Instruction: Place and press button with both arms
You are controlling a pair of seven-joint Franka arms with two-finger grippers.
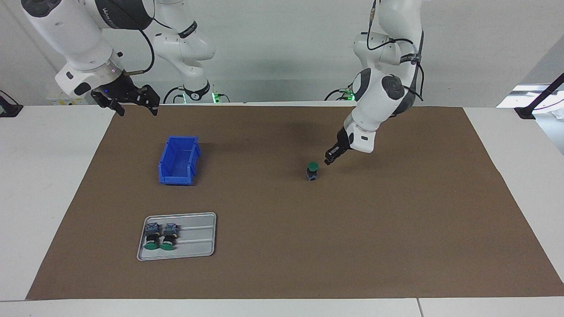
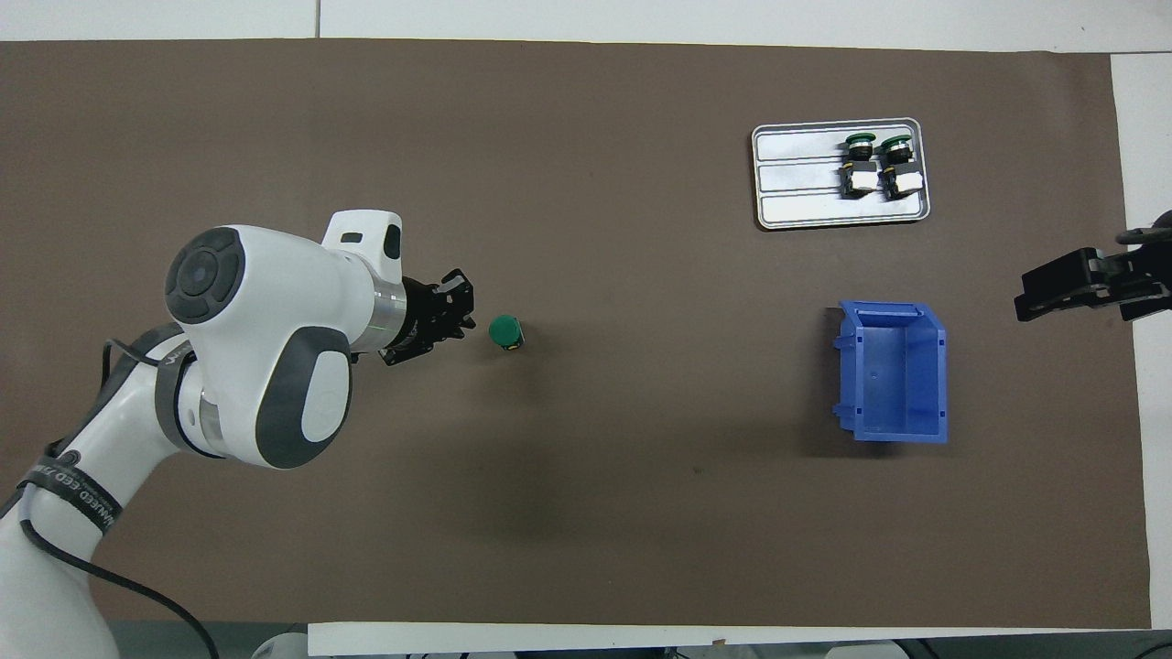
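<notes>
One button (image 1: 312, 171) (image 2: 505, 331) stands upright on the brown mat, green cap up, near the middle of the table. My left gripper (image 1: 329, 159) (image 2: 461, 316) hangs low just beside it, toward the left arm's end, its fingertips slightly apart and slightly above cap height, a small gap off the cap. Nothing is in its fingers. My right gripper (image 1: 135, 105) (image 2: 1039, 288) waits high over the mat's edge at the right arm's end, open and empty.
A silver tray (image 1: 196, 246) (image 2: 797, 183) holds two more green-capped buttons (image 1: 161, 237) (image 2: 879, 165) lying on their sides. An empty blue bin (image 1: 165, 164) (image 2: 893, 371) stands nearer to the robots than the tray.
</notes>
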